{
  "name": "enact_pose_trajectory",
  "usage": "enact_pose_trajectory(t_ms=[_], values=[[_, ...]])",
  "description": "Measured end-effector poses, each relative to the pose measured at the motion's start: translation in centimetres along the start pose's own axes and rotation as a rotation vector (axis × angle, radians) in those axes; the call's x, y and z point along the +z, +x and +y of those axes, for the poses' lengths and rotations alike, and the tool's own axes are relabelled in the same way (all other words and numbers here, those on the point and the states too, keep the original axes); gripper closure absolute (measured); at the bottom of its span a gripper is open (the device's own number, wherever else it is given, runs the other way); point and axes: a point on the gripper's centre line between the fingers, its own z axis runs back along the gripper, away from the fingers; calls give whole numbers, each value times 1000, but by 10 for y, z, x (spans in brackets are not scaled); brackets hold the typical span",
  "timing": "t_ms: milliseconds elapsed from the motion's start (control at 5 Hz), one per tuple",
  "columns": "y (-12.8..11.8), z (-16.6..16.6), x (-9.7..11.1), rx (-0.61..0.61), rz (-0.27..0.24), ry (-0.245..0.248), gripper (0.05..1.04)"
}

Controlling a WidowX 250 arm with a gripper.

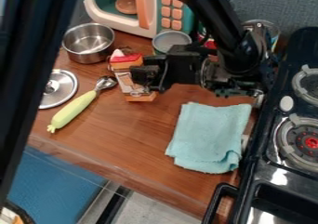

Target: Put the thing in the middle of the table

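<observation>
The gripper (144,75) is right at the orange carton (130,79), which I take to be the thing to move. The carton is against or just beside the gripper's near end, its red top pointing away toward the metal pot (89,42). I cannot tell whether the gripper is wide, narrow or closed on the carton, nor whether the carton is off the table (124,135).

Getting the gripper to the carton looks done; the placing does not. The middle of the table seems to lie nearer the camera than the gripper, between the green-handled spoon (74,109) on one side of it and the blue cloth (210,137) on the other. What seems left is a sure hold, a short carry there, setting down, letting go and backing off.
</observation>
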Motion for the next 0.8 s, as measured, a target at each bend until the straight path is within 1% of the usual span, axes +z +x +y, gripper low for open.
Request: enact_pose_trajectory(t_ms=[200,400,800], values=[[-11,-1,5,-18,23,-11,756],[-16,-1,8,-22,28,-11,757],[-21,2,10,12,60,4,757]])
